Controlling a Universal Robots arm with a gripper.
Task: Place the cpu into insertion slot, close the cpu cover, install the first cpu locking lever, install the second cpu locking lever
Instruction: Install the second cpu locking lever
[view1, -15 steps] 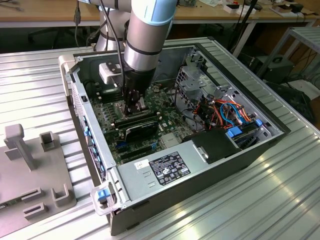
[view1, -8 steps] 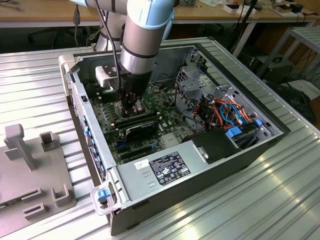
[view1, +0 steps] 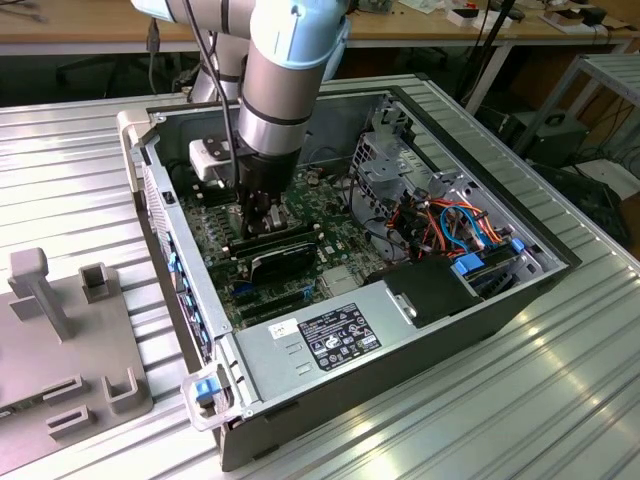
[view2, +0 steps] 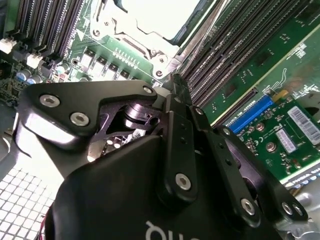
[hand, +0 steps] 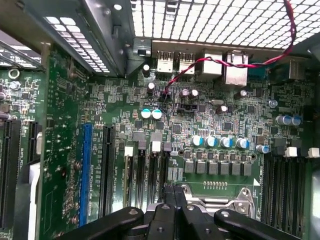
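My gripper (view1: 262, 215) reaches down into an open computer case over the green motherboard (view1: 300, 262). In both wrist views its black fingers stand together with nothing seen between them. The fingertips (view2: 175, 79) sit at the edge of the insertion slot (hand: 235, 202). The cpu (view2: 155, 12) lies in the slot with its pale metal top up. The silvery cpu cover (view2: 131, 31) lies flat around the chip. A thin bright metal bar (view2: 197, 37) runs along the socket's side beside the fingers; whether it is latched I cannot tell.
Long black memory slots (view2: 235, 55) flank the socket. A blue card slot (hand: 85, 170) and an expansion card (view2: 280, 135) lie nearby. A red-black wire (hand: 200, 65) crosses the board. The power supply (view1: 330, 340), drive cage (view1: 395, 160) and cables (view1: 455, 225) fill the case. A grey fixture (view1: 40, 290) stands at the exterior view's left.
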